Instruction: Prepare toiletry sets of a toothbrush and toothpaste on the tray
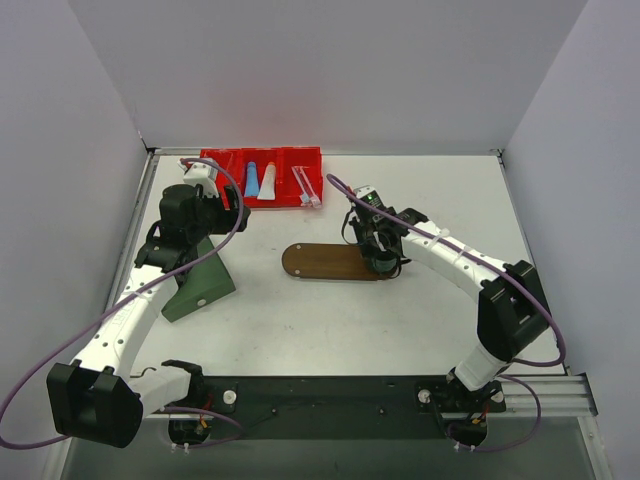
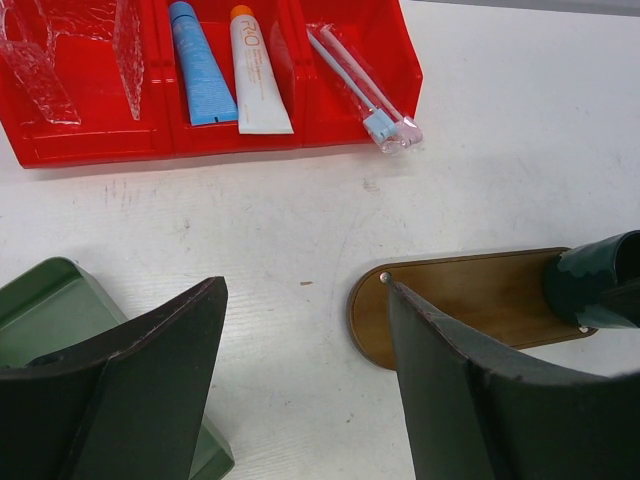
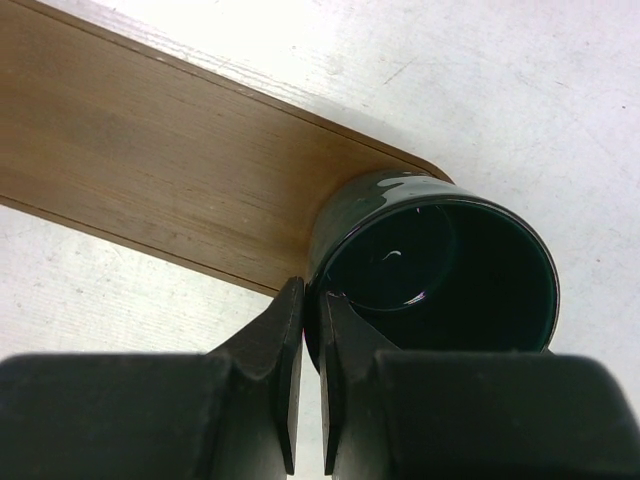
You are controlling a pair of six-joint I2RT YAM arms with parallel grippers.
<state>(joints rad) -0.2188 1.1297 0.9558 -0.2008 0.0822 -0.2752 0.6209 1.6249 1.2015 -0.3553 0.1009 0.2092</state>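
Note:
The brown oval tray [image 1: 325,262] lies mid-table. A dark green cup [image 3: 440,270] stands on its right end, and my right gripper [image 3: 312,295] is shut on the cup's wall, one finger inside the rim and one outside. The blue toothpaste tube [image 2: 200,70] and the white one [image 2: 258,75] lie side by side in the red bin's middle compartment. Two thin toothbrushes [image 2: 365,95] lie in its right compartment. My left gripper [image 2: 305,290] hangs open over bare table between the green box and the tray's left end [image 2: 470,300], holding nothing.
The red three-compartment bin [image 1: 262,177] sits at the back of the table, with clear plastic wrappers [image 2: 60,50] in its left compartment. A dark green box [image 1: 200,283] lies under the left arm. White walls close in the table on three sides.

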